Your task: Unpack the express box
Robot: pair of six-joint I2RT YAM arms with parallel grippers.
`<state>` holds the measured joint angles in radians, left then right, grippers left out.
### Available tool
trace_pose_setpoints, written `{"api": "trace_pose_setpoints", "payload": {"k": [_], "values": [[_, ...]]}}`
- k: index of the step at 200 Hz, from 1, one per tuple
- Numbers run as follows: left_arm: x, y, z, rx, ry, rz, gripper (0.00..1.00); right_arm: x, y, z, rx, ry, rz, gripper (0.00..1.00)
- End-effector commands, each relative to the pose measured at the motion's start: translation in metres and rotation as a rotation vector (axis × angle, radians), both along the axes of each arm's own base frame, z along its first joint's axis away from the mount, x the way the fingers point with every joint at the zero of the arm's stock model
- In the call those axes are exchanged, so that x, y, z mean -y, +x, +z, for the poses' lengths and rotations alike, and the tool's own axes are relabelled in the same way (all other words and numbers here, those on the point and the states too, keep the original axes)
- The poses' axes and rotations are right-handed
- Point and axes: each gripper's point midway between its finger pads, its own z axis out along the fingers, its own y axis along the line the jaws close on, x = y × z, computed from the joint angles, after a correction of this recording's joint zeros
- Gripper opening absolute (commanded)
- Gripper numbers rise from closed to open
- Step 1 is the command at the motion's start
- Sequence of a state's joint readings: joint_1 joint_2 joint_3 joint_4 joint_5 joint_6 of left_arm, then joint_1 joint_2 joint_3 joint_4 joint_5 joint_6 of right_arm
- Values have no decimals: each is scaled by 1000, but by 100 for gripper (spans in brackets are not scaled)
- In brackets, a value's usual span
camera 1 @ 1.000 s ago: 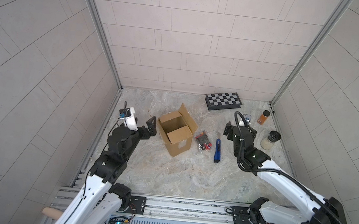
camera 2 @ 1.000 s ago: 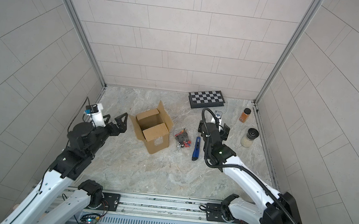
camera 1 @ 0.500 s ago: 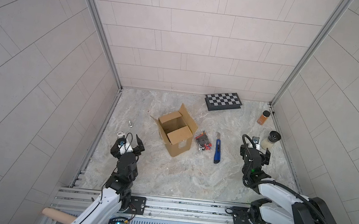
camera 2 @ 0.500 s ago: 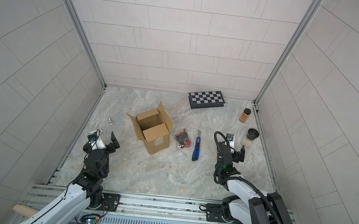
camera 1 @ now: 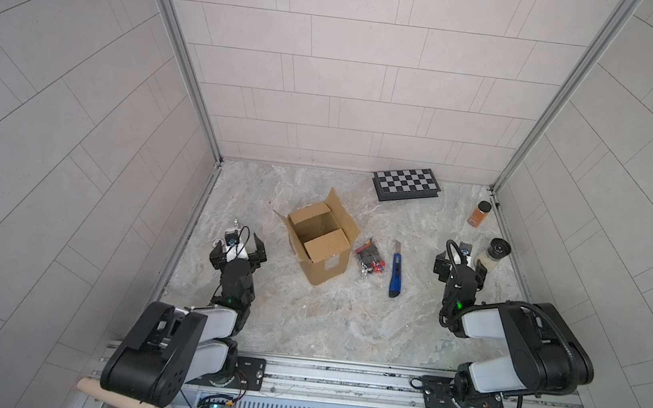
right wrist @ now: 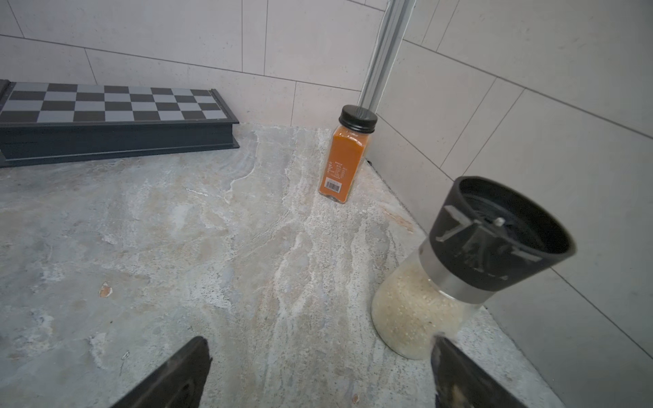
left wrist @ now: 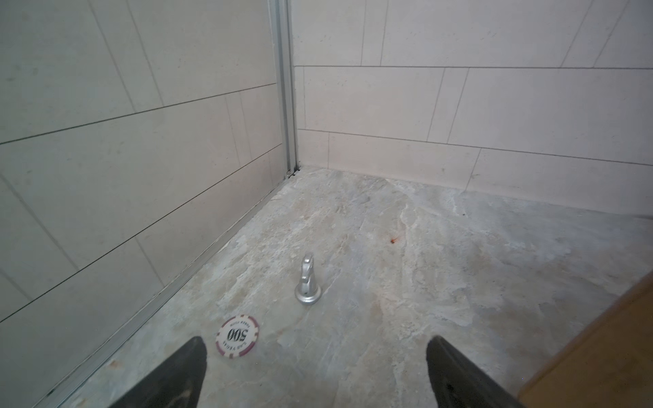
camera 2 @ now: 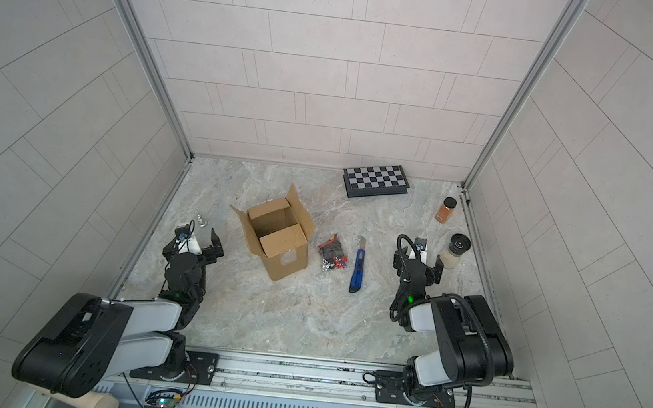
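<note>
The express box (camera 1: pixel 320 242) (camera 2: pixel 277 239) stands upright mid-table, a brown carton with its top flaps open and a pale patch on its front side. A strip of its side also shows at the edge of the left wrist view (left wrist: pixel 600 356). A packet of small red and black parts (camera 1: pixel 371 258) and a blue utility knife (camera 1: pixel 395 273) lie on the marble just right of it. My left gripper (camera 1: pixel 238 248) (left wrist: pixel 316 341) is open, low, left of the box and apart from it. My right gripper (camera 1: pixel 460 267) (right wrist: pixel 319 341) is open near the right wall, holding nothing.
A checkered case (camera 1: pixel 406 184) lies at the back. An orange spice bottle (right wrist: pixel 344 159) and a grain-filled grinder (right wrist: pixel 452 275) stand by the right wall, the grinder close to one right finger. A silver chess knight (left wrist: pixel 308 282) and a poker chip (left wrist: pixel 236 335) sit before the left gripper.
Both arms have pulled back from beside the box toward the front rail and folded low. Both grippers stayed open. The box, packet and knife have not moved.
</note>
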<state>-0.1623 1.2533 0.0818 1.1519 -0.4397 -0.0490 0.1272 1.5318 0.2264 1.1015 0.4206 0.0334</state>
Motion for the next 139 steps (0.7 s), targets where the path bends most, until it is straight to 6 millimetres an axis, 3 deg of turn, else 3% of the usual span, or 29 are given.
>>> {"api": "trace_pose_setpoints", "payload": {"k": [1,36,70,82,139], "values": [[8,17,21,64,26,-52,100,-9,15,12,95,-2,56,99],[13,38,1,2,35,-75,100,-15,22,6,18,-6,93,100],[8,54,-5,-70,27,-48,100,-15,25,5,13,-14,88,99],[-2,56,-9,-121,19,20,100,-14,27,4,-4,-11,83,100],[3,57,-8,-118,36,6,100,-15,32,3,-26,-16,83,99]]}}
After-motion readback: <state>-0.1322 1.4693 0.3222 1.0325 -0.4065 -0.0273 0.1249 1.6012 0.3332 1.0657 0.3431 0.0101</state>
